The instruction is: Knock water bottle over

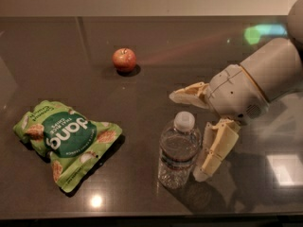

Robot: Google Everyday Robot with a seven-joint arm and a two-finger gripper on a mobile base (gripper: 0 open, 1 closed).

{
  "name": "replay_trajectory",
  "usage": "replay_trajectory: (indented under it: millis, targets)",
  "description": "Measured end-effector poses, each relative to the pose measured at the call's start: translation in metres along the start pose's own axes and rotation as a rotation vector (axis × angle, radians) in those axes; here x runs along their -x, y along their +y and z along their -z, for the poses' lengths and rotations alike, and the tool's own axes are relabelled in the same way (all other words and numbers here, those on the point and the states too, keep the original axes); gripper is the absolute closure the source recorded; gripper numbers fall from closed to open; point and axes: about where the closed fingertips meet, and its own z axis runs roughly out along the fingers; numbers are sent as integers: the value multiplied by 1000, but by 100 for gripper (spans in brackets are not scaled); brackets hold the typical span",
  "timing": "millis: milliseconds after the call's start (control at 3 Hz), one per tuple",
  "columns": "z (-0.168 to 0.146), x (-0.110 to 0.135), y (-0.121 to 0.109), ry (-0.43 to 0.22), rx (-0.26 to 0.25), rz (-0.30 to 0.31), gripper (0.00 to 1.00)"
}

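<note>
The water bottle (178, 151) is a small clear ribbed bottle with a white cap. It stands upright on the dark table, front of centre. My gripper (188, 135) comes in from the right, open, with cream fingers spread wide. One finger (188, 93) reaches left just behind the bottle's cap. The other finger (215, 150) hangs right beside the bottle's right side, very close or touching. Nothing is held.
A red apple (124, 59) sits at the back, left of centre. A green snack bag (66, 138) lies flat at the front left. The dark glossy table (142, 98) ends close to the bottle at the front edge.
</note>
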Motion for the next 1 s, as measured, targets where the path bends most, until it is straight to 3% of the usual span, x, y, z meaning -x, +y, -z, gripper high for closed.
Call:
replay_trajectory:
  millis: [667,1000]
  targets:
    - [-11,25,21,-131,129,63,0]
    - [-12,25,33,-167,188,87,15]
